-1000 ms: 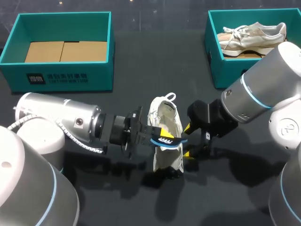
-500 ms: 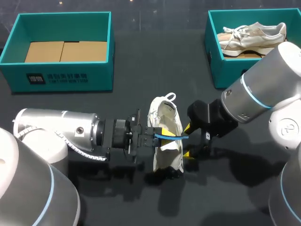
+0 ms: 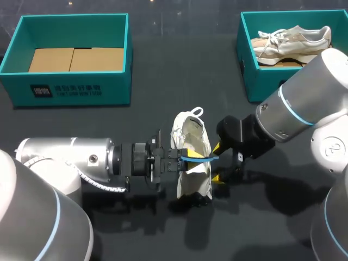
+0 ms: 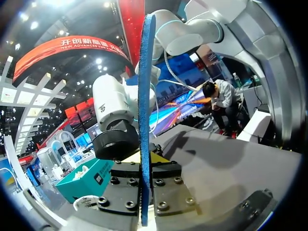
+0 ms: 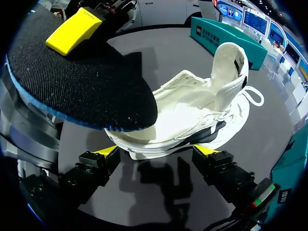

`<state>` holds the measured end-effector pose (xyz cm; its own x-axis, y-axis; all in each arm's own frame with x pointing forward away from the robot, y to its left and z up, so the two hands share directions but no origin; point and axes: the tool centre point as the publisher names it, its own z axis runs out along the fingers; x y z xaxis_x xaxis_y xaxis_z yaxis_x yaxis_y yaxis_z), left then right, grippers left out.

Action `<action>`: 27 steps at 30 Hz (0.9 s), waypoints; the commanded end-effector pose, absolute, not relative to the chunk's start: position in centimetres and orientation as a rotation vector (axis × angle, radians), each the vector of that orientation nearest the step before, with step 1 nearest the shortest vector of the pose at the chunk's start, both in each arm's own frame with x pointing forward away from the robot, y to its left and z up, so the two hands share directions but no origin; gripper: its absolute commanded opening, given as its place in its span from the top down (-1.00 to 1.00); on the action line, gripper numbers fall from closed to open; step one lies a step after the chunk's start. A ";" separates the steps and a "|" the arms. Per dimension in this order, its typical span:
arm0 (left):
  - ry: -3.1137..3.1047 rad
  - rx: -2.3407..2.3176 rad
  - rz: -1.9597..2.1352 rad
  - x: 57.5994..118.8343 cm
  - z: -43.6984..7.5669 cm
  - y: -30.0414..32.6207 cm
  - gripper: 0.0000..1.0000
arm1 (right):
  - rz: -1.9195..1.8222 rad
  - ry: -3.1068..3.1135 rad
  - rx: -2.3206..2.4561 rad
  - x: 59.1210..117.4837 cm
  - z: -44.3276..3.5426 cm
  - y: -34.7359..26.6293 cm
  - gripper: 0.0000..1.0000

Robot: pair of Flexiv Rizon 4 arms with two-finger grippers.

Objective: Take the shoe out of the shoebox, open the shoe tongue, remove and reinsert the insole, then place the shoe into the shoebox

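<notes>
The shoe (image 3: 191,133) is out of its box and lies on the table (image 3: 163,70), its mouth gaping, so I judge the tongue step done. The insole (image 3: 197,159) is across that mouth, pinched on edge in my left gripper (image 3: 184,157), which comes in from the shoe's left. I cannot tell whether its tip is still inside. My right gripper (image 3: 217,162) sits just beside the shoe's right flank, fingers spread with both tips on that one side, so it clasps nothing. Removal looks done or nearly so. Sliding the insole back and boxing the shoe are left. The empty box (image 3: 73,24) is well apart beyond the shoe's left. The second box (image 3: 247,54), beyond its right, holds a beige shoe (image 3: 293,41).
</notes>
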<state>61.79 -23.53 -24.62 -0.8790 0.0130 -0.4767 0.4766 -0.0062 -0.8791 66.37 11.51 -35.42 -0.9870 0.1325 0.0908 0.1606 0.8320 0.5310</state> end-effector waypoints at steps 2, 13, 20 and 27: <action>1.934 0.482 -1.951 62.0 -25.2 -24.1 1.00 | -0.867 -2.961 -0.237 66.2 -35.5 11.5 -1.00; 1.934 0.459 -1.957 62.5 -25.7 -24.4 1.00 | -0.867 -2.961 -0.237 66.2 -35.5 11.5 -1.00; 1.930 0.460 -1.961 62.8 -25.8 -24.8 1.00 | -0.867 -2.961 -0.237 66.2 -35.5 11.5 -1.00; 1.932 0.449 -1.957 63.2 -26.1 -24.9 1.00 | -0.867 -2.961 -0.237 66.2 -35.5 11.5 -1.00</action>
<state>63.04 -24.32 -25.88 -0.8874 -0.0272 -0.4601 0.4604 -0.0070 -0.8877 66.37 11.51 -35.42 -0.9870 0.1325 0.0909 0.1606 0.8320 0.5310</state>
